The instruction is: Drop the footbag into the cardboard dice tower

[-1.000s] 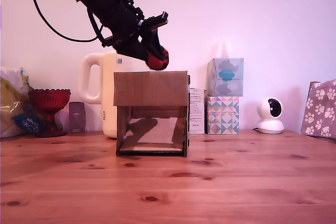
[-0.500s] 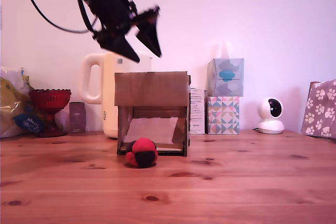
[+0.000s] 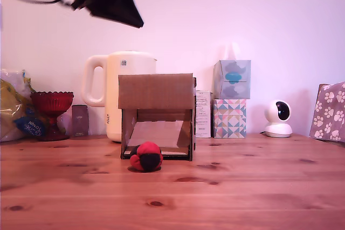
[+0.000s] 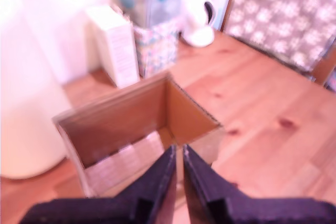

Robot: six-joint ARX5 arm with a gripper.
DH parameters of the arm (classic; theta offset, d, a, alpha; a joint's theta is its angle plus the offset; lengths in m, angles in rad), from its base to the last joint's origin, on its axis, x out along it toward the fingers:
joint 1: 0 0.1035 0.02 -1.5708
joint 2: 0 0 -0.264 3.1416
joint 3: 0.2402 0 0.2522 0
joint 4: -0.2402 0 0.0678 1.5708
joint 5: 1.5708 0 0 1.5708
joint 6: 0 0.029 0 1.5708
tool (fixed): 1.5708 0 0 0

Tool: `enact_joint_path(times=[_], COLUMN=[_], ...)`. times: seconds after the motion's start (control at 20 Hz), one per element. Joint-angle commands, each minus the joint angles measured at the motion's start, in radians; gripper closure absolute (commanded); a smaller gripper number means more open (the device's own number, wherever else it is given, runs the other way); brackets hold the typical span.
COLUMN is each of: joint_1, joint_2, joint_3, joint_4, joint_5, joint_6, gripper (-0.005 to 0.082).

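Note:
The red and black footbag lies on the wooden table, just in front of the lower opening of the cardboard dice tower and touching its front edge. My gripper is high above the tower, toward the exterior view's left, and blurred by motion. In the wrist view its dark fingers are nearly together and hold nothing, so the gripper is shut. Below them is the tower's open top, with the sloped ramp inside. The footbag is out of the wrist view.
A cream kettle stands behind the tower. At the exterior view's left are a red goblet, a small dark box and a bag. To its right are a white box, stacked tissue boxes, a white camera and a paw-print cloth.
The footbag left the gripper, came out of the tower's lower opening and settled on the table. The gripper rose up and left, and its fingers closed.

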Motion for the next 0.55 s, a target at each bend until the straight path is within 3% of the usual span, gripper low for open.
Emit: enact_joint_path(times=[0.0,0.2,0.5], joint_1=[-0.003,-0.014,-0.014], joint_2=[-0.064,-0.233,-0.435], joint_3=[-0.129,-0.439,-0.720], joint_4=[0.143,0.351,0.390], joint_5=[0.009,0.010,0.007], joint_6=[-0.034,-0.078,-0.157], gripper=[0.0793,0.0793,0.0793])
